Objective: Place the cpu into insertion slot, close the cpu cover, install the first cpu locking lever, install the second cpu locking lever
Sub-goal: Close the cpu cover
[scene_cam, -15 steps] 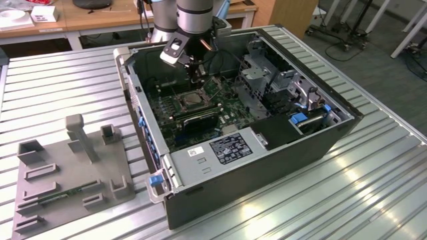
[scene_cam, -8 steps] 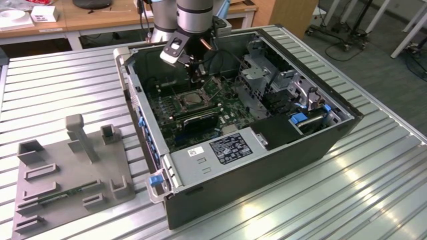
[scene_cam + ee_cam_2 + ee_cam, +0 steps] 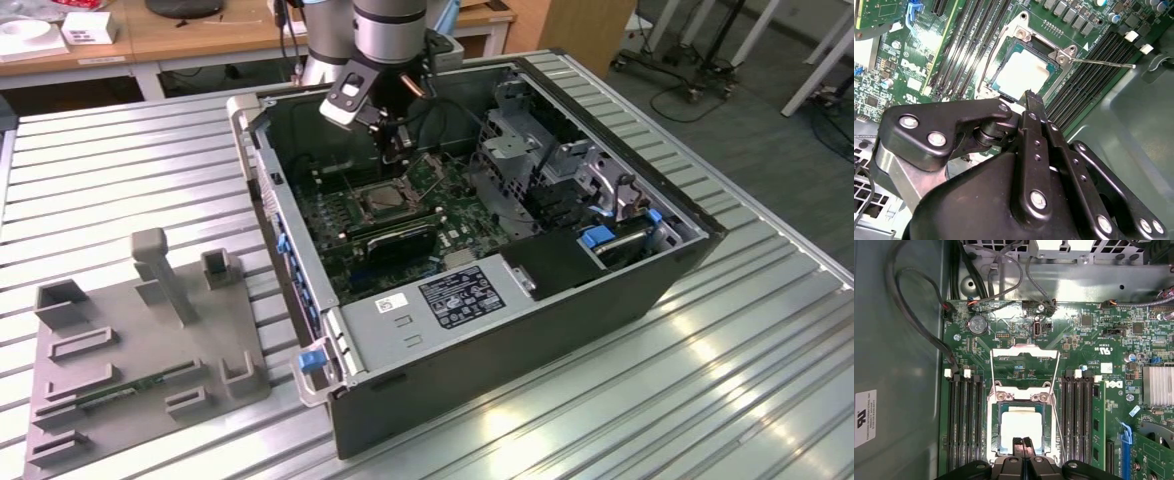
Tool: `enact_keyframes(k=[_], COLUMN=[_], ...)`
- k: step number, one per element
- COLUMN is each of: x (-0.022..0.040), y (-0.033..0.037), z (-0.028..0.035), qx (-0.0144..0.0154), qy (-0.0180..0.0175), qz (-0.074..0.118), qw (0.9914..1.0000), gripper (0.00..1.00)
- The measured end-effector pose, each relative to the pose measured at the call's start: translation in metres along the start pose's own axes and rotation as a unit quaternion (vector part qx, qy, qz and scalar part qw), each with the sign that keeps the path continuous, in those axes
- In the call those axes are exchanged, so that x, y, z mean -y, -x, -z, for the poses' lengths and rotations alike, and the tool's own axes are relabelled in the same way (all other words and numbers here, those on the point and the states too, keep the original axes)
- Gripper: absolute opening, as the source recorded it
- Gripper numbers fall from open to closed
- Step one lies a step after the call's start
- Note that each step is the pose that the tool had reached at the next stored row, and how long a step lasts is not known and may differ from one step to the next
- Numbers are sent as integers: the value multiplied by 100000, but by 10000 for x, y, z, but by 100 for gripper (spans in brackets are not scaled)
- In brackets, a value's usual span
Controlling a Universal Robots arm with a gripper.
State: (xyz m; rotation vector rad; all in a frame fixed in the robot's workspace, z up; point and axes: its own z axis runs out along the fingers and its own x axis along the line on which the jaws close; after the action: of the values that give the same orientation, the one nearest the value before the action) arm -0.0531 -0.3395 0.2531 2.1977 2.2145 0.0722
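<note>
Cpu cover, a thin silvery square metal frame (image 3: 1024, 354), stands raised beside the silver-rimmed square insertion slot (image 3: 993, 432). The small tan-silver cpu (image 3: 1021, 425) sits inside that slot. My jaws are together and empty over its edge. Closing the cover seems in hand, needing a downward push.

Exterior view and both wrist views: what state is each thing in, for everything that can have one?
cpu: seated in the slot, metal face up.
slot: filled by the cpu, uncovered.
cover: open, swung up off the slot.
lever: released, rod angled away from the slot.
hand: shut, empty, tips by the cpu's edge.
case: lying on its side, panel off, inside exposed.
</note>
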Motion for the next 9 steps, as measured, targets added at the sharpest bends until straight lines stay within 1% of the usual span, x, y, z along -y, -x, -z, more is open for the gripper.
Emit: enact_keyframes(k=[1, 3, 9], x=[0, -1, -2], y=[0, 0, 0], z=[1, 24, 37], qx=[-8, 2, 7], qy=[5, -1, -4], qz=[1, 2, 1], qw=[100000, 100000, 100000], gripper=[10, 10, 10])
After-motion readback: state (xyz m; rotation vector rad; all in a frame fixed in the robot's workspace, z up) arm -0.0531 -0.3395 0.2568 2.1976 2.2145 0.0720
